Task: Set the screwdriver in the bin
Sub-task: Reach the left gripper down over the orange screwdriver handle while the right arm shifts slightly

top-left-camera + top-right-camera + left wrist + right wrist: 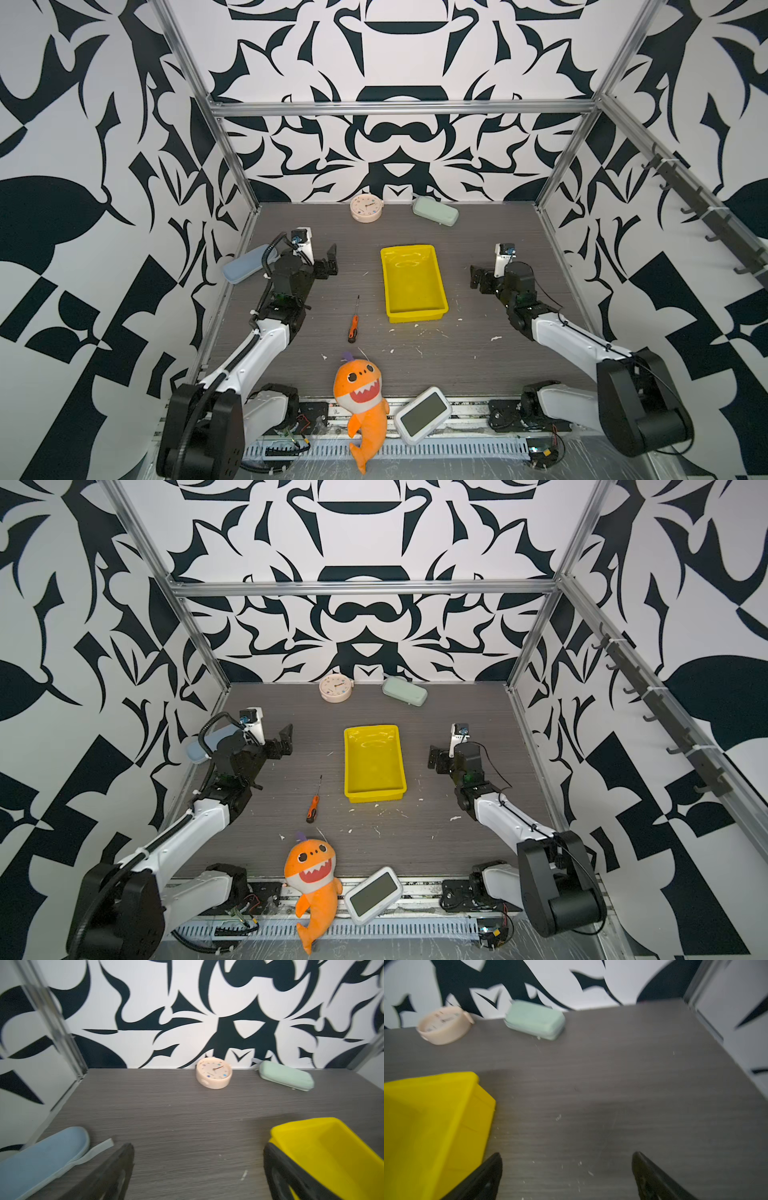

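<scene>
Nearest you, taking the bin (417, 314) as the dial's centre with twelve at the back wall, an orange shark plush (360, 395) lies at about 7 o'clock across the front edge of the table (478, 365). A white screen device (423, 415) sits tilted just beside it at 6 o'clock.

A little farther in, at 8 o'clock, you find the screwdriver (353, 320) lying flat on the table, outside the bin and apart from it. Its orange-and-black handle is toward you and its thin shaft points to about 12 o'clock. White crumbs (494, 338) are scattered on the table around the bin's near end. The bin sits mid-table, its long sides running from 6 to 12.

Your left gripper (332, 262) is at 9 o'clock from the bin, released, jaws spread wide and holding nothing. In the left wrist view one of its fingers (112, 1174) shows just beside a pale blue case (245, 264), which lies by the left wall, also at 9 o'clock. Your right gripper (478, 277) is at 3 o'clock, likewise released and holding nothing, its fingers (483, 1180) wide apart over the table.

Farthest off, against the back wall, a pink round clock (366, 208) rests at 11 o'clock and a mint-green case (435, 211) at 1 o'clock
</scene>
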Action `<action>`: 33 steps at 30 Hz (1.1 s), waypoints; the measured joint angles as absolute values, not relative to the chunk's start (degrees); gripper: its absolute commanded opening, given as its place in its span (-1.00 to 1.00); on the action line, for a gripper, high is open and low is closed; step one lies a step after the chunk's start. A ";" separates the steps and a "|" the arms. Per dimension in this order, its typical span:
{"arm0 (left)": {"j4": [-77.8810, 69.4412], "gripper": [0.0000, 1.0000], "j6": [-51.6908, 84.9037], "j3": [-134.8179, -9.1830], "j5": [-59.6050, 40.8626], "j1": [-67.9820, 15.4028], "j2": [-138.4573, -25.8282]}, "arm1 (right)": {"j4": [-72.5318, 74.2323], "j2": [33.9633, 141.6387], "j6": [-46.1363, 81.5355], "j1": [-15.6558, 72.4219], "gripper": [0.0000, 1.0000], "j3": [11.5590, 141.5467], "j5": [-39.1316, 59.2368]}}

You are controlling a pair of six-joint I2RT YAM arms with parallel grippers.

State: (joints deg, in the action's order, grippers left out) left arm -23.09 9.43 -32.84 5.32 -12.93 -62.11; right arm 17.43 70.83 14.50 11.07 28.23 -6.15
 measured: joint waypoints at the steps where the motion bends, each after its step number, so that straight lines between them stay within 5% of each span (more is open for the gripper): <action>1: -20.86 0.99 11.40 -33.63 4.80 -13.02 -61.65 | 16.34 70.98 15.88 11.07 1.00 28.23 -6.72; 7: -8.23 0.99 19.27 -38.89 4.05 -12.99 -60.64 | 7.66 67.46 31.40 11.03 0.99 28.34 -16.03; 15: 0.82 0.91 39.55 -36.93 20.32 -10.31 -57.36 | 4.03 57.71 43.97 10.61 0.99 22.57 -24.23; 22: 4.16 0.78 46.09 -35.07 14.26 -11.51 -60.69 | 10.59 56.45 41.25 15.44 1.00 20.18 -22.65; 25: 5.67 0.50 46.61 -34.98 8.97 -13.61 -63.55 | 12.29 58.76 39.53 17.43 0.99 20.53 -21.98; 33: 12.80 0.14 40.49 -33.93 0.62 -19.55 -65.04 | 14.72 64.55 38.63 18.15 0.99 21.37 -19.51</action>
State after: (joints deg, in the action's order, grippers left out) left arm 12.80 40.49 -33.93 0.62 -19.55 -65.04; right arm 14.72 64.55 38.63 18.15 21.37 -19.51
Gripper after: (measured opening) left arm 0.605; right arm 0.995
